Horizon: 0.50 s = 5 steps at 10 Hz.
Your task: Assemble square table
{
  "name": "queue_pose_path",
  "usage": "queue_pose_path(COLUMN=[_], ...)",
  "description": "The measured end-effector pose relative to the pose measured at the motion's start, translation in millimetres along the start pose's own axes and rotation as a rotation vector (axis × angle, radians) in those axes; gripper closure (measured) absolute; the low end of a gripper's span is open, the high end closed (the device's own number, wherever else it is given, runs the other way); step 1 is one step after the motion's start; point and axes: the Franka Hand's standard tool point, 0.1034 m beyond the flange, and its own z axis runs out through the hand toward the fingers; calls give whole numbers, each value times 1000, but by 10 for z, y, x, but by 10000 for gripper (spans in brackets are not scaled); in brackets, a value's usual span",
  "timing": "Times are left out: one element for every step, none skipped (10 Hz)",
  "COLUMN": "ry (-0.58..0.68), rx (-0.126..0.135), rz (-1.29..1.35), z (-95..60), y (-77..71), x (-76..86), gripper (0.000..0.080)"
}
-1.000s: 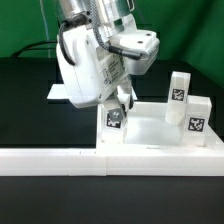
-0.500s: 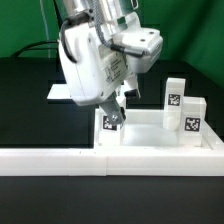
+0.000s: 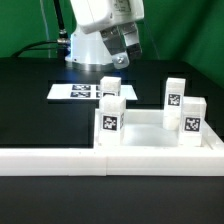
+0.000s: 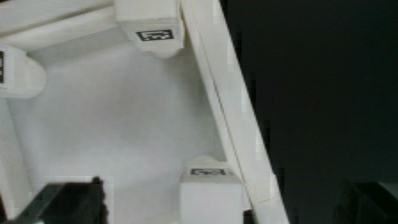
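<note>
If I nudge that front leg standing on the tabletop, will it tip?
Possibly: the front leg stands upright, taller than wide, so a high push may topple it. It looks rigid. The raised tabletop rim might stop sliding.

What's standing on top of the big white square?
Four small white legs with black tags stand upright on the square tabletop, one near each corner. How they are fastened underneath cannot be seen; the legs cover those spots.

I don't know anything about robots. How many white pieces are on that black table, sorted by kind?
tagged legs, standing upright: 4
square tabletop: 1
marker board: 1
long border wall: 1
Total: 7
</note>
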Motion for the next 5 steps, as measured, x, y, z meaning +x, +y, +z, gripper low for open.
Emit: queue_pose_path(ry=[0,0,0,0,0], rx=[-1,-1,-1,-1,-1], rz=[0,0,0,0,0], z=[5,5,5,6,6], y=[1,1,2,2,2], x=[1,1,1,1,1], gripper=[150,150,150,150,150])
